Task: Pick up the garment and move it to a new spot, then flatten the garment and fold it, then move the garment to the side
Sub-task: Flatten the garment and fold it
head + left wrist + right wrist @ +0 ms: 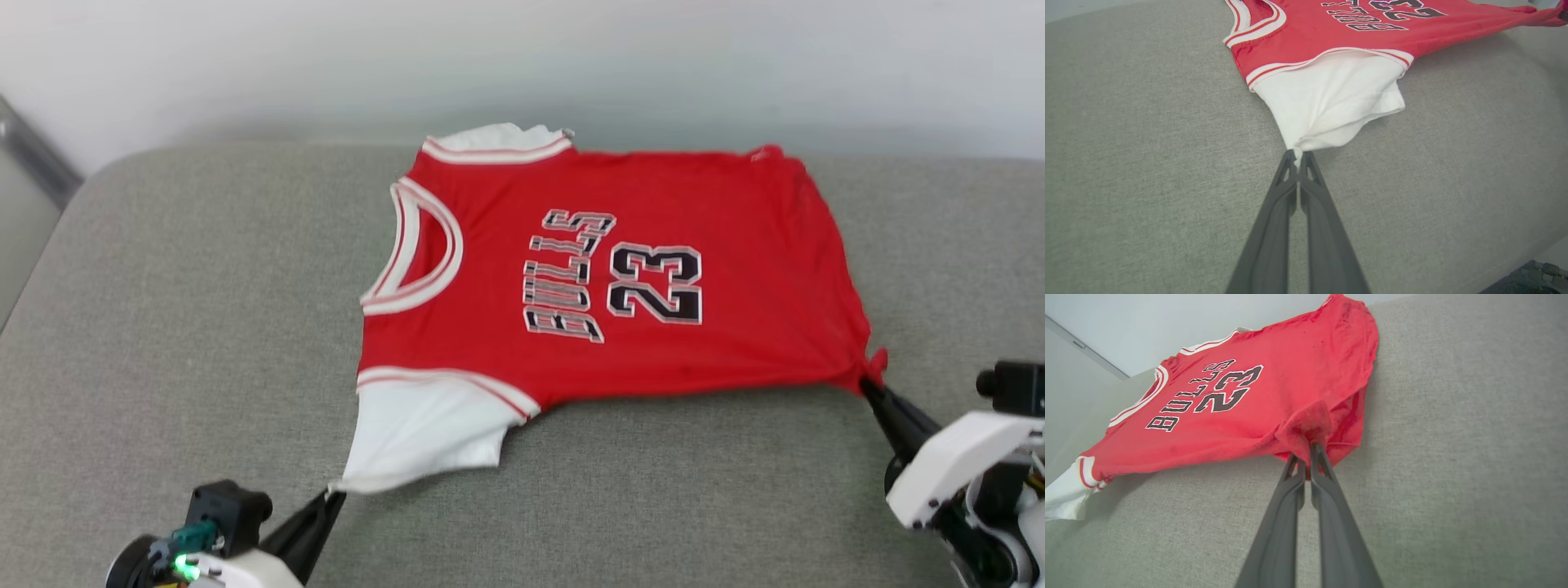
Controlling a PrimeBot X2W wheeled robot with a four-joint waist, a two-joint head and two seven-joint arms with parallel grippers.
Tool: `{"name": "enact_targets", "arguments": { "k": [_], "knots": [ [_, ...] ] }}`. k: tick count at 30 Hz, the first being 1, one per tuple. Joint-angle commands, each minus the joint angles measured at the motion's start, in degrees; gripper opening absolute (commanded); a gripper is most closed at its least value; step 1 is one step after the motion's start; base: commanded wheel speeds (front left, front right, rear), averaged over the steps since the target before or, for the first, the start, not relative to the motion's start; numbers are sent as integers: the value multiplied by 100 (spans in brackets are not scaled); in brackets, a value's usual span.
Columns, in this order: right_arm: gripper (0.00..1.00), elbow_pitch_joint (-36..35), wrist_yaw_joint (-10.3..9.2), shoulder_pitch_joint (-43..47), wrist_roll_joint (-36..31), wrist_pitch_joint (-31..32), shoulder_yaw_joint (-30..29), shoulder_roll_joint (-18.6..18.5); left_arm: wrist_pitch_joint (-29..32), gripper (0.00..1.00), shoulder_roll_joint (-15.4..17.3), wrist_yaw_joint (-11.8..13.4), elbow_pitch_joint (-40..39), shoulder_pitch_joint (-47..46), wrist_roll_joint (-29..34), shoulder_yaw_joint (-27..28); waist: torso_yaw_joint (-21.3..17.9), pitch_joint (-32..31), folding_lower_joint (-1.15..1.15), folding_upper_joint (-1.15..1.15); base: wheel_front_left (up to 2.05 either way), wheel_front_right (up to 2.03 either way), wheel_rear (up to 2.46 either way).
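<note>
The jersey (735,212) lies face up across the far middle of a grey cushion (180,327), collar toward the robot's left and hem toward its right. It is red. Black, white-outlined "BULLS 23" lettering (620,273) runs sideways in the head view. The scooped neckline (416,253) has red-and-white striped trim, and the same trim borders both white sleeves. The near sleeve (424,433) is drawn out to a point. The far sleeve (498,139) peeks out at the back edge.

The left end effector (1298,157) is closed on the tip of the near sleeve, with white cloth pinched between its fingers. The right end effector (1306,451) is closed on the near hem corner, bunching the red fabric. The near side edge stretches taut between the two grips, with shadow beneath it. A pale wall (522,57) stands behind the cushion.
</note>
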Motion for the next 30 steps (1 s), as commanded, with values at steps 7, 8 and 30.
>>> {"name": "enact_targets", "arguments": {
  "k": [7,8,30],
  "knots": [
    [0,-791,-2,1181,513,495,-162,-169,561,0,550,153,-764,904,-486,-43,-150,-452,2,0,0,0,0],
    [0,-894,-2,1347,567,564,-198,-172,616,0,586,189,-853,1024,-574,-41,-166,-501,2,0,0,0,0],
    [0,-2497,-2,2320,646,1542,-1183,327,312,0,891,321,-1671,1046,-939,584,-424,-248,2,0,0,0,0]
  ]
}}
